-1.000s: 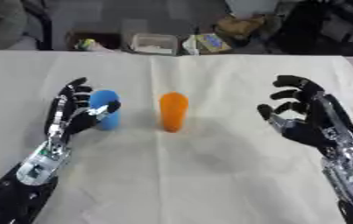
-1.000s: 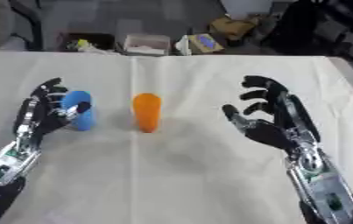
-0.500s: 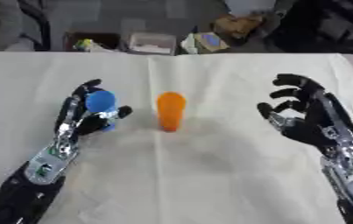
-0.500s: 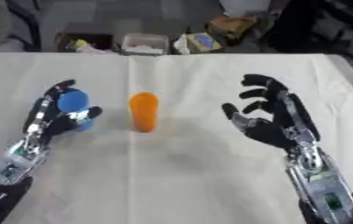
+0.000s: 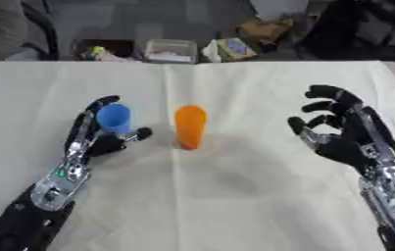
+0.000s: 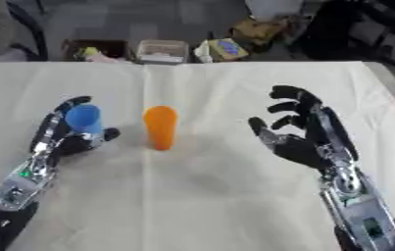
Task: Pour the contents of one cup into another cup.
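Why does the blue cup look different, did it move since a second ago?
Yes. The blue cup has shifted a little toward the orange cup, which stayed put, and tilted. The left hand is curled round it.

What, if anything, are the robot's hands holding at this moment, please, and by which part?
The left hand holds the blue cup by its side, fingers and thumb curled round it. The right hand is open and holds nothing.

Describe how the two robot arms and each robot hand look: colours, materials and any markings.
The left robot hand and the right robot hand have black fingers with silver metal links. Both forearms are silver and black; the left one carries a small green light, and the right one shows a green spot near the wrist.
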Available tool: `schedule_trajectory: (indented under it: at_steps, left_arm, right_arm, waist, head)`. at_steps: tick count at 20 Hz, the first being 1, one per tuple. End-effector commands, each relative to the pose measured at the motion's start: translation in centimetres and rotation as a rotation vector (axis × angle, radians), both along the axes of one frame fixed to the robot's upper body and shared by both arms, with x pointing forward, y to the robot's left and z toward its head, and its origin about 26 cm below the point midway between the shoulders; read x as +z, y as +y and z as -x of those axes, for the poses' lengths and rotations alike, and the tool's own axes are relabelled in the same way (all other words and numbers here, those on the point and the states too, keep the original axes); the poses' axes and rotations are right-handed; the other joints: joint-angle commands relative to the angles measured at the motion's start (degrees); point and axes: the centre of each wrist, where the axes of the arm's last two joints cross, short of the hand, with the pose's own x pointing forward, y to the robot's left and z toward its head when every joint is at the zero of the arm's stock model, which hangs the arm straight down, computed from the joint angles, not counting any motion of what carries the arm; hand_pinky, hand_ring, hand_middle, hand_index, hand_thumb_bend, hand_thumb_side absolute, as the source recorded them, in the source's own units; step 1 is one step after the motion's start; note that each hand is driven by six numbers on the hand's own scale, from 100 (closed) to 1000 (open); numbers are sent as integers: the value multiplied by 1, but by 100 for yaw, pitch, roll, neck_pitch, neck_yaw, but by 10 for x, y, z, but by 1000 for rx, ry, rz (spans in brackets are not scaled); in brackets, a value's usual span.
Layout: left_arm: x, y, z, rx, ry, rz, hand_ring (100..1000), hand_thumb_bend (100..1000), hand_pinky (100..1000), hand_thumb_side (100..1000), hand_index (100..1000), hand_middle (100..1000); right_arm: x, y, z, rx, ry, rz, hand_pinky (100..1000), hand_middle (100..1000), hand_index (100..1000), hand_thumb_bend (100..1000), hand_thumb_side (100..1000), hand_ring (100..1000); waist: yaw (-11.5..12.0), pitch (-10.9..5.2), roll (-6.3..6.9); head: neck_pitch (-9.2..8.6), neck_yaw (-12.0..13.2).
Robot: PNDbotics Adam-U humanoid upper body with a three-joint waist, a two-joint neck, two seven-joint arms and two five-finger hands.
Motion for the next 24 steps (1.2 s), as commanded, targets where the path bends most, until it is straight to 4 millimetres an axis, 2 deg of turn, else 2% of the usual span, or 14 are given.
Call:
schedule_trajectory:
  at_steps: [1,6,7,8,9,10,11,12,13,14,15,16,17,24]
  left_arm:
    - [10,-2,-3,-9,-25,-3,534,992,616,218,791,519]
    - [7,-2,-2,-18,-11,-7,454,951,540,143,760,428]
    - [7,-2,-2,-18,-9,-7,400,928,488,103,721,366]
    - [7,-2,-3,-15,-8,-6,393,926,482,100,717,358]
    - [6,-2,-3,-12,-6,-5,339,846,426,100,673,297]
    - [6,-2,-3,-8,-5,-4,326,823,410,100,663,283]
    - [6,-2,-3,-4,-3,-2,273,706,344,100,613,225]
    - [6,-2,-3,3,-3,0,261,674,329,100,601,212]
    - [6,-2,-2,10,-3,2,217,577,272,100,559,166]
    - [6,-3,-2,19,-5,2,196,545,245,100,541,144]
    - [6,-3,-2,30,-9,6,145,488,176,100,497,100]
    - [6,-4,-1,41,-14,10,139,484,168,100,492,100]
    - [7,-4,0,52,-23,16,100,458,100,100,454,100]
    - [28,-12,14,105,-112,57,100,405,100,100,358,100]
  right_arm:
    - [11,-1,1,8,-34,4,503,728,808,448,186,680]
    - [11,-1,1,7,-33,3,502,728,808,443,192,680]
    - [11,-1,1,6,-33,2,502,728,808,441,193,680]
    - [11,-1,1,7,-33,2,502,728,808,441,193,680]
    - [10,-1,1,7,-33,2,502,728,808,440,194,680]
    - [10,-1,1,7,-33,1,502,728,808,440,195,680]
    - [10,-1,1,6,-32,1,502,728,808,438,196,680]
    - [10,-1,1,6,-32,1,502,728,808,438,196,680]
    - [10,-2,1,5,-32,1,502,728,808,436,198,680]
    - [10,-2,1,4,-31,1,502,728,808,436,198,680]
    - [10,-2,1,4,-31,0,501,728,808,435,199,680]
    - [10,-2,1,3,-31,0,501,728,808,435,199,680]
    - [10,-2,1,3,-31,0,501,728,808,434,200,680]
    - [10,-4,-1,-2,-29,8,501,727,808,433,200,680]
  waist:
    - [-10,-92,-3]
    - [-9,-91,0]
    - [-9,-91,0]
    - [-9,-91,-1]
    - [-8,-92,-3]
    - [-8,-92,-6]
    - [-5,-92,-11]
    - [-4,-93,-15]
    - [-1,-94,-20]
    - [3,-95,-25]
    - [9,-97,-31]
    - [14,-98,-35]
    - [23,-99,-39]
    - [123,-106,-32]
  head:
    - [-53,-6]
    - [-49,-12]
    - [-48,-17]
    - [-48,-20]
    - [-47,-23]
    - [-46,-25]
    - [-46,-25]
    - [-47,-24]
    - [-47,-25]
    - [-46,-25]
    - [-48,-27]
    - [-49,-29]
    - [-51,-31]
    - [-58,-58]
